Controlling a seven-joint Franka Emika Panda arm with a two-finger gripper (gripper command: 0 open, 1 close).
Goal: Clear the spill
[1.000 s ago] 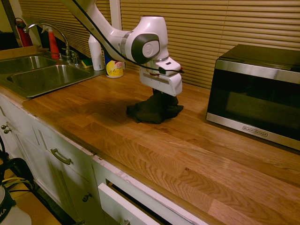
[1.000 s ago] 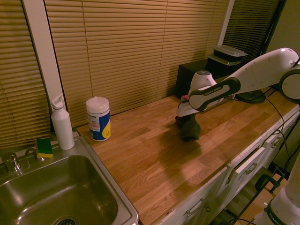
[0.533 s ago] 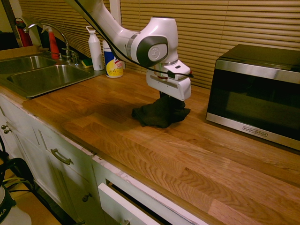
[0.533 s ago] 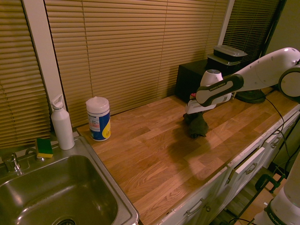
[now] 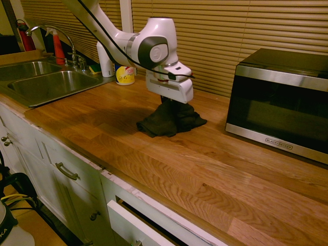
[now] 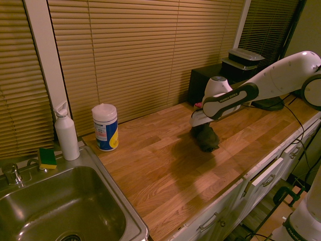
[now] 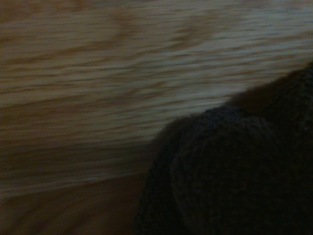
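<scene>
Spill: no droplets discernible in any view. Dark cloth (image 5: 169,120), bunched and peaked at its top, rests on the countertop (image 5: 215,169) mid-depth, nearer the back edge than the front.

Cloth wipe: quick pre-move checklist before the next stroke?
1. Grip on the cloth: ok. The gripper is shut on its bunched top.
2. Cloth touching the countertop: ok. Its lower folds spread on the wood in both exterior views.
3. Spill location: cannot tell. No droplets show on the bare wood in any view; any remaining may lie under the cloth.
4. Clearance to the microwave: ok. A strip of bare wood separates it from the cloth.
5. Clearance to the wipes canister and white bottle: ok. Both stand well away near the sink.
</scene>
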